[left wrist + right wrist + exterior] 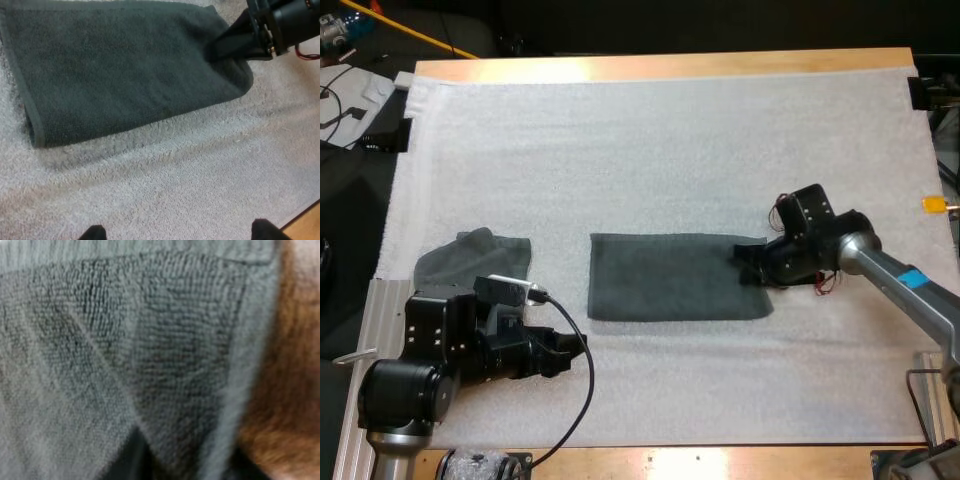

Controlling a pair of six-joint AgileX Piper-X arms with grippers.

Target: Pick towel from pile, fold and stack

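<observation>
A dark grey-green towel (675,277) lies folded into a flat rectangle at the middle of the mat. My right gripper (750,262) is at its right edge, shut on the towel (150,365), with cloth pressed between the dark fingers (125,460). From the left wrist the same towel (125,65) lies ahead, the right gripper (235,45) pinching its far corner. My left gripper (560,355) rests low on the mat, short of the towel's near-left corner. It is open, its fingertips (95,232) wide apart over bare mat. A crumpled towel (470,260) lies at the left.
The white mat (670,150) covers most of the wooden table (660,65). The table's near edge (305,225) lies close to my left gripper. Cables and clutter (350,90) sit beyond the far left corner.
</observation>
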